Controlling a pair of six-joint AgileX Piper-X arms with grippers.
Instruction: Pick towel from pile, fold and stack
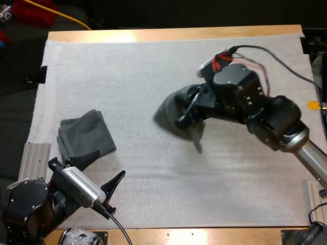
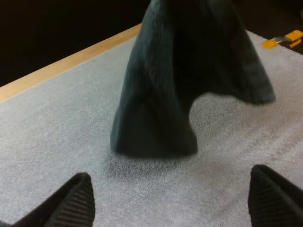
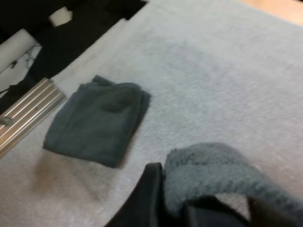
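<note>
The right gripper clenched a drooping towel at its nine o'clock, while the left gripper, fingers apart, had the folded towel at eleven o'clock.

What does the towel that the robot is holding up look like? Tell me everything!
The dark grey-green fuzzy cloth towel hangs in loose folds from the right gripper, which pinches its top. It spreads wider downward, with one flap sticking out sideways. Its lower end is at or just above the white mat; I cannot tell whether they touch.
</note>
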